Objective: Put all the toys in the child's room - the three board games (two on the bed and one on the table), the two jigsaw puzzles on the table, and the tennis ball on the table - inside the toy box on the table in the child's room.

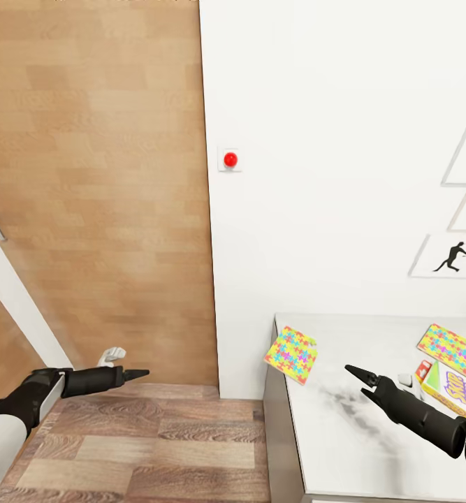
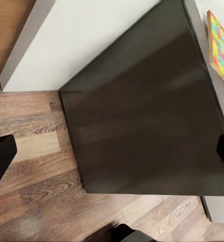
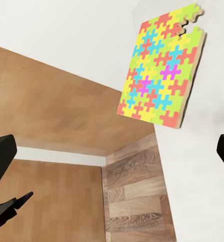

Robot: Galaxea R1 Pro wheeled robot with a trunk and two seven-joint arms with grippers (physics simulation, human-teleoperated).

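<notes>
The white worktop [image 1: 344, 447] stands against the white wall [image 1: 330, 140], and everything below is placed from it.

A jigsaw puzzle [image 1: 291, 355] of bright yellow, green, blue and orange pieces lies at the worktop's corner nearest the wooden door [image 1: 93, 188], its edge hanging out past the worktop's rim. In the right wrist view the same jigsaw puzzle [image 3: 159, 68] sits flat on the white surface, with one corner of its pieces missing. A second jigsaw puzzle [image 1: 449, 348] lies farther along the worktop, close to the wall. Just beside it, toward the worktop's front, is a yellow board game box [image 1: 460, 392] with a small red item [image 1: 423, 369] touching or nearly touching its side; what that item is cannot be told.

The right gripper [image 1: 355, 372] hangs above the worktop between the two puzzles, pointing toward the overhanging one. Its fingers look spread apart in the head view, and the right wrist view shows dark fingertips [image 3: 1, 156] at opposite edges, so the gripper stands wide and holds nothing.

The left gripper [image 1: 138, 374] is off the worktop, over the wood floor [image 1: 156, 440] in front of the door, level and pointing toward the worktop. In the left wrist view its fingertips [image 2: 1, 154] sit far apart with nothing between them, facing the worktop's dark side panel [image 2: 142, 116].

On the wall above the worktop are a red button [image 1: 230, 160] and three pictures of dark figures [image 1: 446, 257].
</notes>
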